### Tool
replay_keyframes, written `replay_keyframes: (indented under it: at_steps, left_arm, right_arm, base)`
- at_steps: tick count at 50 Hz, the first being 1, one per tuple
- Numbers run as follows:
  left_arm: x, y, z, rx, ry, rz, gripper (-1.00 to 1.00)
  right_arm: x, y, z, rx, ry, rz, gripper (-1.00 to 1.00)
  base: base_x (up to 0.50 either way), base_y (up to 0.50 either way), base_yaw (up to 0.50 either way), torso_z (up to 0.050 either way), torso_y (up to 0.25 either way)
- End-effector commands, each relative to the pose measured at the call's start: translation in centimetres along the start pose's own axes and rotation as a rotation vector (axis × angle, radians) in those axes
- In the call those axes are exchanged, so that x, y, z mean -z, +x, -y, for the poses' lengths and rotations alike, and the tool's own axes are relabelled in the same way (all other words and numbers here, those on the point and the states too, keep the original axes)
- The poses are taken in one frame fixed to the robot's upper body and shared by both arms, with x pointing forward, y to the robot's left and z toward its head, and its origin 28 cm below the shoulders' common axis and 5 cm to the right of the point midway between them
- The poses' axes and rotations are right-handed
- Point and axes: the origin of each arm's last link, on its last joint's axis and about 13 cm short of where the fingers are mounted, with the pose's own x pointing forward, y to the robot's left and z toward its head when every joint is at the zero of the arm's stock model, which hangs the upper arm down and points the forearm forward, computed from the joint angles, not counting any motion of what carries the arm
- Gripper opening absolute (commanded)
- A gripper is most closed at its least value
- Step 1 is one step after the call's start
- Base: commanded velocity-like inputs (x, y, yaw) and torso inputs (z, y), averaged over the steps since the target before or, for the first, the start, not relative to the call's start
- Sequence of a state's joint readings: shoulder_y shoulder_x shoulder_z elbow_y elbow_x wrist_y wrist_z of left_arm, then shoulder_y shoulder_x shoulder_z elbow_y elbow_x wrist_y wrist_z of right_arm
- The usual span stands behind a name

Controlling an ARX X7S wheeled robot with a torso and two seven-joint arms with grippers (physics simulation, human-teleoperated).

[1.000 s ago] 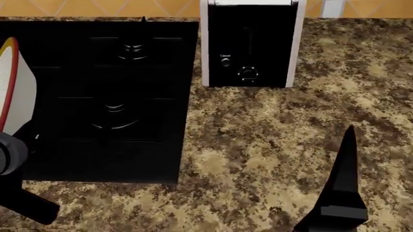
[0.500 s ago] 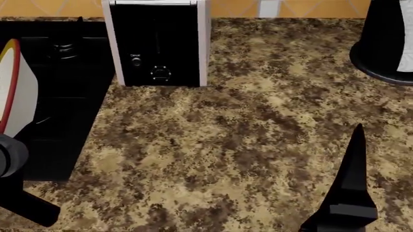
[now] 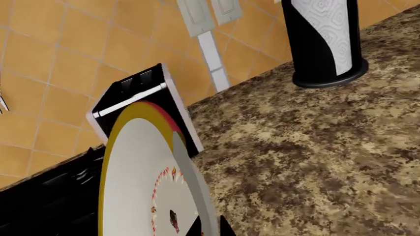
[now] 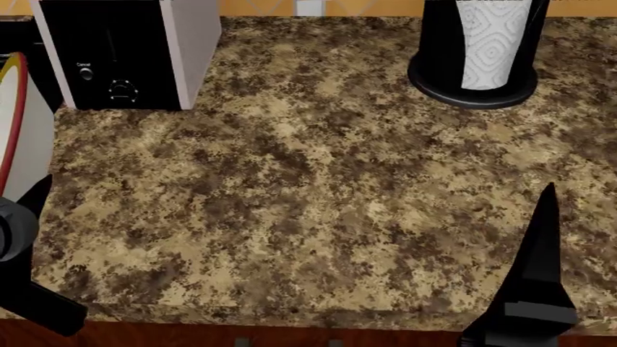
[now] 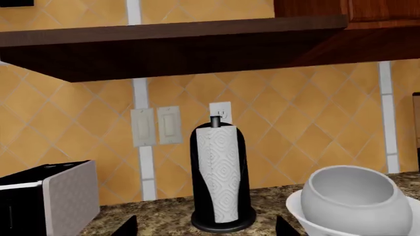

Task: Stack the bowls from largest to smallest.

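Three bowls belong to this task, and only one is in my grasp. My left gripper (image 3: 204, 227) is clamped on the small bowl (image 3: 141, 177), the one with the yellow-red rim and red-dotted centre ring. I hold it on edge, its open face turned sideways, because the fingers pinch the rim and wall rather than cradle the base. I judge that this grip carries it clear of the counter (image 4: 308, 202) for travel to the right, and that it must be levelled before release.

My right gripper (image 5: 206, 230) is empty, its jaws spread wide and pointed toward the far wall. It has no part in the carry.

The large white bowl (image 5: 357, 199) stands at the far right of the counter, to the right of the paper towel roll (image 4: 477, 50). It is well apart from the small bowl. It sits in a wider white bowl, which is the base of the stack.

Limits of visibility:
- The head view does not show the large bowl at all.
- The head view cuts off most of the small bowl at the left edge.
- The right wrist view shows a wider white rim beneath the large bowl. This is a separate bowl.
- The left finger contact on the bowl is mostly out of frame.
- The toaster (image 4: 115, 50) stands far left, clear of the route.
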State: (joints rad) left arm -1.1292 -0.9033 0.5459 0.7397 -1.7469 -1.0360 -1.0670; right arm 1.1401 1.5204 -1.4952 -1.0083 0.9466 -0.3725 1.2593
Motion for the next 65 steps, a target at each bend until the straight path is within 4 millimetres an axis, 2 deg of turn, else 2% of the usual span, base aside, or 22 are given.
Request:
replay_keyframes:
  at_steps: [1, 20, 58, 65]
  left_arm:
    - [-0.5, 0.2, 0.1, 0.006, -0.001, 0.047, -1.00]
    - [-0.1, 0.2, 0.3, 0.014, 0.001, 0.045, -1.00]
    - [-1.4, 0.8, -0.6, -0.051, -0.002, 0.088, -1.00]
    - [-1.6, 0.7, -0.8, -0.059, -0.002, 0.088, -1.00]
  right_arm:
    - [-0.2, 0.2, 0.0, -0.031, 0.008, 0.036, 1.00]
    - [-0.3, 0.2, -0.1, -0.047, 0.012, 0.050, 1.00]
    - [-0.4, 0.0, -0.1, -0.052, -0.001, 0.053, 1.00]
    - [-0.3, 0.0, -0.2, -0.070, -0.023, 0.070, 1.00]
  base:
    - [-0.25, -0.50, 0.00, 0.000, 0.000]
    - [-0.02, -0.50, 0.00, 0.000, 0.001]
    - [0.00, -0.50, 0.00, 0.000, 0.001]
    - [0.23, -0.46, 0.00, 0.000, 0.000]
